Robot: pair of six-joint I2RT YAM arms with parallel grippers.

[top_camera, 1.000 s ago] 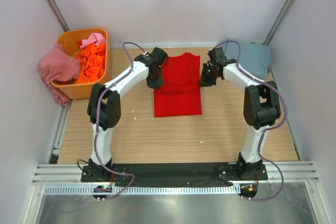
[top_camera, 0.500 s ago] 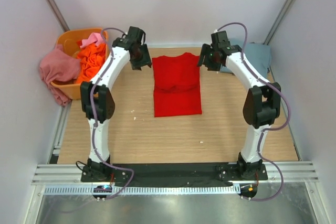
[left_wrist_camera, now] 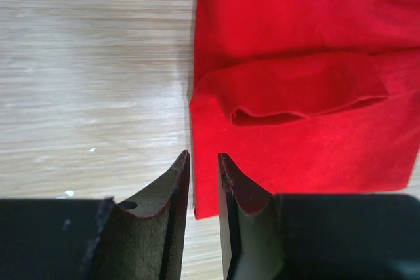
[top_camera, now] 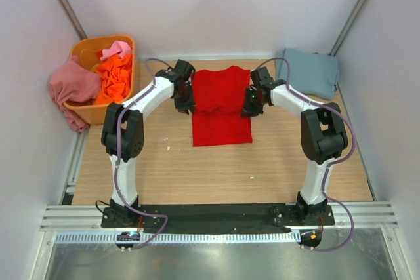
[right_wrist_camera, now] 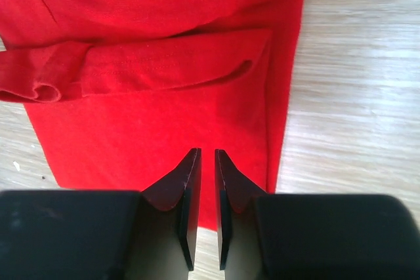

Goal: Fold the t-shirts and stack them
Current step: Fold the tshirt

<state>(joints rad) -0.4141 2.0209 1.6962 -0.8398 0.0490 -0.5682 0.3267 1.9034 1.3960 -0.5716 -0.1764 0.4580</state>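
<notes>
A bright red t-shirt (top_camera: 222,106) lies flat in the middle of the table with its sleeves folded in over the body. My left gripper (top_camera: 185,101) hovers at the shirt's left edge; in the left wrist view its jaws (left_wrist_camera: 202,155) stand a narrow gap apart over that edge of the red cloth (left_wrist_camera: 302,31), with nothing between them. On the other side, my right gripper (top_camera: 251,105) is over the shirt's right part. Its jaws (right_wrist_camera: 207,152) are almost together above the red cloth (right_wrist_camera: 151,122) and grip nothing. A folded grey-blue t-shirt (top_camera: 310,73) rests at the back right.
An orange plastic tub (top_camera: 98,113) stands at the back left. It holds an orange shirt (top_camera: 115,77) and a pink one (top_camera: 117,48), and a dusty rose shirt (top_camera: 69,86) hangs over its left rim. White walls close in both sides.
Both arms swung out and back to the far end of the shirt half a second ago, then came in and down to its sides. Both jaws opened wide and have narrowed again.
</notes>
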